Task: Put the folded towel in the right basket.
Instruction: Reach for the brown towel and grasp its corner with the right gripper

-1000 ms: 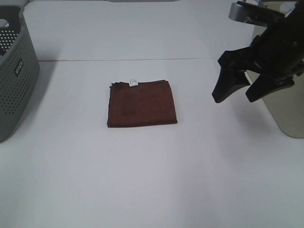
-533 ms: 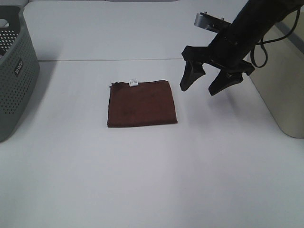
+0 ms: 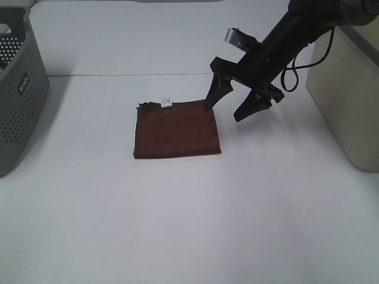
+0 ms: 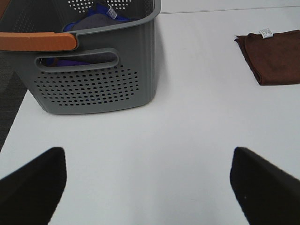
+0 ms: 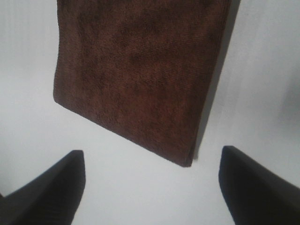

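Note:
The folded towel [image 3: 176, 129] is a dark reddish-brown square with a small white tag at its far edge, lying flat on the white table. It also shows in the right wrist view [image 5: 140, 75] and at the edge of the left wrist view [image 4: 274, 63]. My right gripper [image 3: 228, 108] is open and empty, hovering just off the towel's far right corner; one fingertip is over that corner. In the right wrist view the right gripper [image 5: 152, 180] shows both fingers spread wide. The right basket [image 3: 349, 100], beige with a grey rim, stands at the right edge. My left gripper [image 4: 147, 185] is open and empty, away from the towel.
A grey perforated basket [image 3: 18, 89] with a label stands at the left edge; in the left wrist view the grey basket [image 4: 93, 70] holds blue cloth and has an orange handle. A table seam [image 3: 130, 74] runs behind the towel.
My right arm has swung left from beside the beige basket and come down to the towel's far right corner, staying open. The towel has not moved.

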`<state>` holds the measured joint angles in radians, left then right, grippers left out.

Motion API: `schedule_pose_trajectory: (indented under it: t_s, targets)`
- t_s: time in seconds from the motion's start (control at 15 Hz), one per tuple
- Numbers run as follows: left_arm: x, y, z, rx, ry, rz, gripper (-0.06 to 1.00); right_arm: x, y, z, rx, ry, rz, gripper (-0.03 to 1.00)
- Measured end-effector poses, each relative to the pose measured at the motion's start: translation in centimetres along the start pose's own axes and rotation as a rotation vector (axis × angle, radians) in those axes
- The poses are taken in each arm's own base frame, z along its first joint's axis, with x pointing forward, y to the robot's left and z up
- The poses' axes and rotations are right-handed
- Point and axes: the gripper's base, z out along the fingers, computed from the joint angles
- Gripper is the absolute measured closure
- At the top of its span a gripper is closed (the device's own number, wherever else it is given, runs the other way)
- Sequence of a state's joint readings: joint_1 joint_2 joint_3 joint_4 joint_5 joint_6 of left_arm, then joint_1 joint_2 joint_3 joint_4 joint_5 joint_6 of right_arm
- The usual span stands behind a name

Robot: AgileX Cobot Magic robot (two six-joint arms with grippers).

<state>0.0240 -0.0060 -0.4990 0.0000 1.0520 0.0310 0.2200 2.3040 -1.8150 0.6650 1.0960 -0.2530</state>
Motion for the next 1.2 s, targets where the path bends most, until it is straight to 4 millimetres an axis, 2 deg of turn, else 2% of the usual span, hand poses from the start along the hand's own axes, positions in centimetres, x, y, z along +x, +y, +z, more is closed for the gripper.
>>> schedule_pose_trajectory:
  t_s: [0.2,0.67,0.87,1.13,1.2]
  targets:
    - [0.0,0.0,0.0,0.0,0.0,0.0,0.06,-0.7,-2.6,0.6,-0.104,-0.02,0.07,0.2]
    - [0.0,0.0,0.0,0.0,0.0,0.0,0.06,-1.0,-5.1,4.3,-0.101,-0.057,0.087,0.2]
    - [0.0,0.0,0.0,0.0,0.0,0.0,0.06,-1.4,-4.7,4.6,-0.092,-0.107,0.058,0.18]
    - [0.0,0.0,0.0,0.0,0.0,0.0,0.06,-1.3,-2.3,7.5,-0.145,-0.107,0.065,0.18]
    - [0.0,0.0,0.0,0.0,0.0,0.0,0.06,-1.3,-2.3,7.5,-0.145,-0.107,0.065,0.18]
